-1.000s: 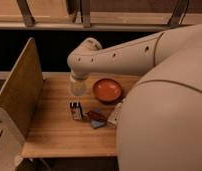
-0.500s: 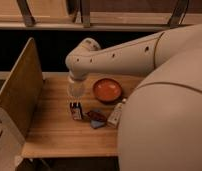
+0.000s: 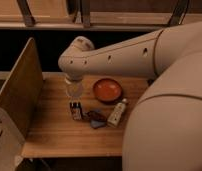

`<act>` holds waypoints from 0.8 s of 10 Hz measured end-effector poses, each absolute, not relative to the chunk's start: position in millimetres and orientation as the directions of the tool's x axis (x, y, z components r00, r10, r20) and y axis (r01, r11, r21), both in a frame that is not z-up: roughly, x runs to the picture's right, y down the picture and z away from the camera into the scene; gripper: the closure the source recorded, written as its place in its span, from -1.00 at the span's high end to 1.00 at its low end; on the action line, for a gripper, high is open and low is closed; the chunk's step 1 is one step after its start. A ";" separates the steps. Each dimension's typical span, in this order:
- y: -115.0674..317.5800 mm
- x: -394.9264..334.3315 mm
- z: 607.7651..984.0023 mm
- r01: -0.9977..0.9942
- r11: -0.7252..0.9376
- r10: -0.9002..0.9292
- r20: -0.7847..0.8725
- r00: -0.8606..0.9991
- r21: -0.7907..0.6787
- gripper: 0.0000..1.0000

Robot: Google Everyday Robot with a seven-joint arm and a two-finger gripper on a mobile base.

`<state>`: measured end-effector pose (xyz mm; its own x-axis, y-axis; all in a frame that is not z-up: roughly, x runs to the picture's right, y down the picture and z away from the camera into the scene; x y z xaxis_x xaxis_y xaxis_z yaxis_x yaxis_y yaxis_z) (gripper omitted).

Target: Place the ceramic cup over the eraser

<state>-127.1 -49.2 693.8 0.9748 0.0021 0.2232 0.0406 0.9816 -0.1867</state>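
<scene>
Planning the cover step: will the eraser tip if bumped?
Probably: the eraser looks narrow, so a bump may topple or slide it. Being tiny, it is likely light. The tool is just behind it, at the ceramic cup.

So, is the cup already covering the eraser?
No, the eraser lies uncovered on the table, with the ceramic cup at the gripper just beyond it.

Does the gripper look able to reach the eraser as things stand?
Probably yes. The gripper, at the ceramic cup, hangs just behind the eraser with nothing between; the red bowl and white tube lie aside.
</scene>
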 end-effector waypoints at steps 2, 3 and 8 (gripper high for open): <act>-40.6 -135.4 689.4 0.051 0.980 -0.006 0.232 0.973 -0.191 -1.00; -35.2 -137.9 689.7 0.052 0.979 -0.004 0.237 0.972 -0.199 -1.00; -10.6 -141.8 696.7 0.038 0.969 0.026 0.253 0.967 -0.245 -1.00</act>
<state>-141.8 -10.6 696.7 0.9670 0.0257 0.2534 0.0383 0.9689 -0.2445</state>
